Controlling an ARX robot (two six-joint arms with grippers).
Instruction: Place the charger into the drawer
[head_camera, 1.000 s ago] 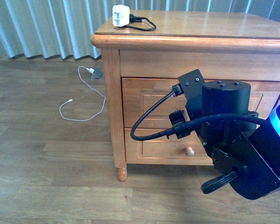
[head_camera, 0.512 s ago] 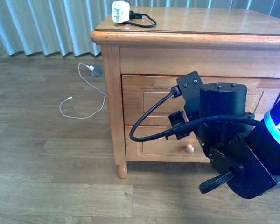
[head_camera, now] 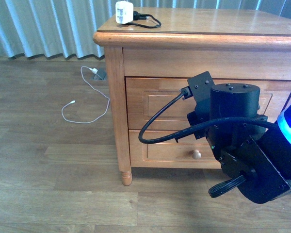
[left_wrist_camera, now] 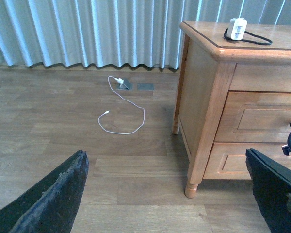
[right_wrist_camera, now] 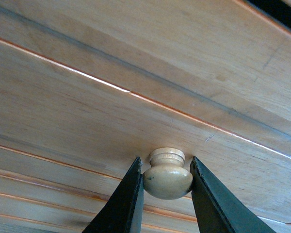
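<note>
My left gripper (left_wrist_camera: pixel 165 155) is spread wide, and only its own wrist view shows this: two dark fingers (left_wrist_camera: pixel 53 196) apart over the wooden floor (left_wrist_camera: pixel 48 126). A thin white cable (left_wrist_camera: pixel 122 109) lies looped on that floor, at about 9 o'clock from the cabinet (head_camera: pixel 115 97).

The charger (head_camera: pixel 124 11) stands on the cabinet top near its front left corner, at 11 o'clock in the front view. The white cube is upright and its black cable loops away toward 3 o'clock along the top.

The drawer (head_camera: pixel 160 104) sits flush in the cabinet face, so its inside is hidden. My right arm covers the drawer's middle in the front view. The lower drawer (head_camera: pixel 155 150) and its own handle show below.

Only the right wrist view shows my right gripper (right_wrist_camera: pixel 166 162). It pinches a round pale knob (right_wrist_camera: pixel 168 175), one finger touching each side. This is probably the upper drawer's knob, though that close view cannot confirm it.
</note>
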